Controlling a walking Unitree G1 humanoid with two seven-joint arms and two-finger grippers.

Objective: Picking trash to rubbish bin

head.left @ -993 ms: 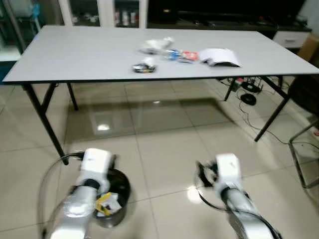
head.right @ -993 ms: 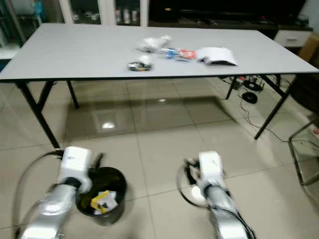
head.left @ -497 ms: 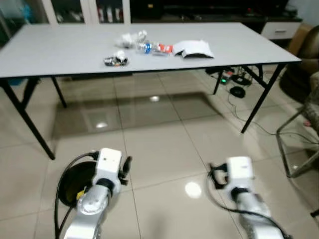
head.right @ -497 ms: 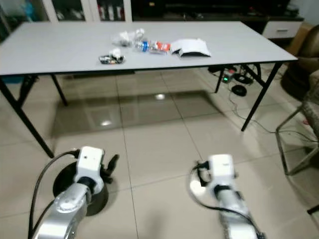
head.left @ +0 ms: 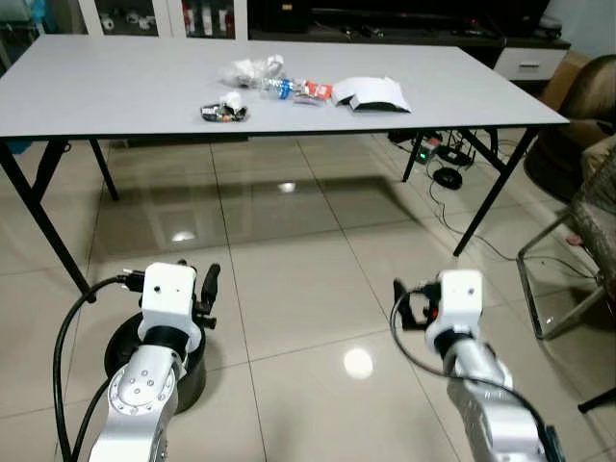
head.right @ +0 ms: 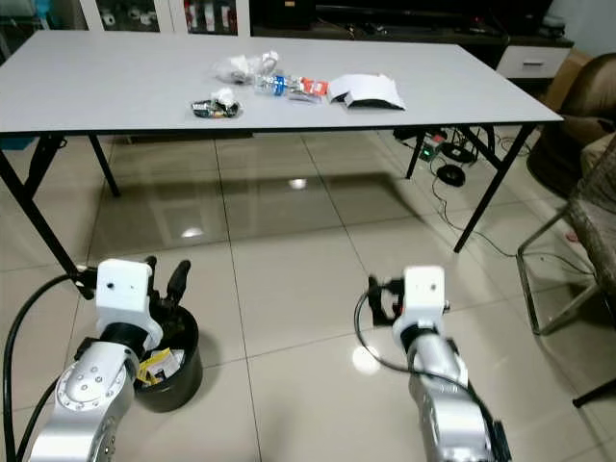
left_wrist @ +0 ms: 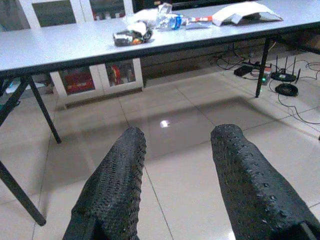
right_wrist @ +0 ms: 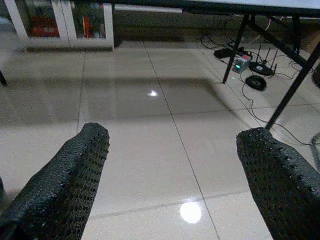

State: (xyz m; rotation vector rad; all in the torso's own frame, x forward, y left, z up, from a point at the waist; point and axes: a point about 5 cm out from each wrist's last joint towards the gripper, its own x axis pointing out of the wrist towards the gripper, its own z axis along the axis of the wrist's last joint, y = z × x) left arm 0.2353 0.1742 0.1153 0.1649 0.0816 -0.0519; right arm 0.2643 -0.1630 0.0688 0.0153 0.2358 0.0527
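Several pieces of trash on the bench, one bin on the floor.

A dark wrapper (head.left: 223,112), a clear bag (head.left: 248,69), a bottle (head.left: 294,90), a red packet and a white paper (head.left: 371,93) lie together on the bench (head.left: 115,87). The black rubbish bin (head.right: 173,371) sits below the left gripper (left_wrist: 177,150), fingers spread. The right gripper (right_wrist: 172,165) hovers alongside, fingers wide apart.

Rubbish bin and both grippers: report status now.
Left gripper open, empty, above rubbish bin. Right gripper open, empty, over floor. Trash on table. Nothing in the way.
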